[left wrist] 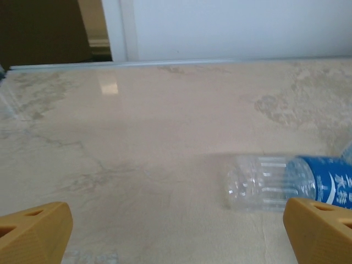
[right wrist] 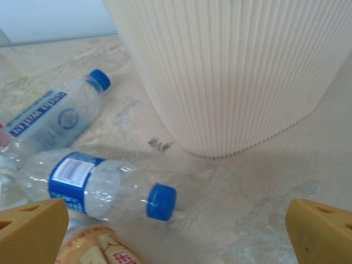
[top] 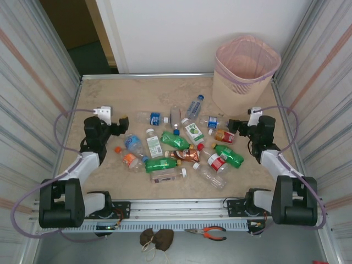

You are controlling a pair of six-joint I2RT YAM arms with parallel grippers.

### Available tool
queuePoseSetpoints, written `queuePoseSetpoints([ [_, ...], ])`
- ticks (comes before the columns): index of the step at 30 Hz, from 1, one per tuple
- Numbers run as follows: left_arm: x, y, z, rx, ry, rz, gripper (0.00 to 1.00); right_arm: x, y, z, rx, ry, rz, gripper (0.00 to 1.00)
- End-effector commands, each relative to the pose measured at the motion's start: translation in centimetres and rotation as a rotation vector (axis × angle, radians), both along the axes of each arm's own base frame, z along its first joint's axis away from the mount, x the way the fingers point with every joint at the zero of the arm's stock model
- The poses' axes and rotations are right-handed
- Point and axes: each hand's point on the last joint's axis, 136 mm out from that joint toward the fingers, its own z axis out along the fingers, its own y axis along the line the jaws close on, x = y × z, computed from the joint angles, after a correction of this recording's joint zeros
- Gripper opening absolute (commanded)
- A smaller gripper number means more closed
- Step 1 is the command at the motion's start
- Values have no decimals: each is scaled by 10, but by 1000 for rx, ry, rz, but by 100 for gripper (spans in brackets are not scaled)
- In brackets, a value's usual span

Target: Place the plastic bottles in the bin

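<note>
Nearest, orange-handled pliers (top: pixel 208 233) lie in front of the metal rail (top: pixel 181 208) that carries both arms at the front edge of the table (top: pixel 104 93). Just beyond, the left claw (top: pixel 123 122) and the right claw (top: pixel 233 125) hover low over the tabletop, each with its fingers spread wide apart and holding nothing.

The left wrist view shows a clear blue-labelled bottle (left wrist: pixel 286 184) lying ahead and to the right of the left claw. The right wrist view shows a clear bottle with a blue cap (right wrist: pixel 104 190) just ahead of the right claw.

No bottle looks binned yet, so the job seems to be at its first pick. A good first move is probably to take one of these outlying bottles across its body rather than its cap, closing gently because round bottles may roll. It should then be lifted clear of the rim before being let go.

Between the claws about fifteen plastic bottles (top: pixel 176 148) lie on their sides in a loose heap at mid-table, some touching. They are small, clear, green or amber, with blue, red, green or white labels and coloured caps.

Farthest, in the far right corner, stands the bin (top: pixel 236 93), beige with a ribbed wall and lined with a pink bag (top: pixel 245 55). It is much larger than any bottle
</note>
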Motion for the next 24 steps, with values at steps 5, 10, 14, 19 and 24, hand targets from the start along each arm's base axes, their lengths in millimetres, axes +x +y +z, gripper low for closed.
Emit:
queuePoseSetpoints([
  [5,-13,6,4,-34,246,65,97,-26,20,2,67,211,-11,96],
  [10,-17,-11,12,30,395,-89,94,-33,31,10,74,243,29,93],
  [14,-28,-24,16,145,469,-270,95,-34,32,18,72,217,26,93],
  [19,-37,-18,3,357,554,-410,85,-33,36,24,85,208,47,92],
  [24,-43,-6,-16,555,626,-487,78,-32,31,20,85,221,16,91],
])
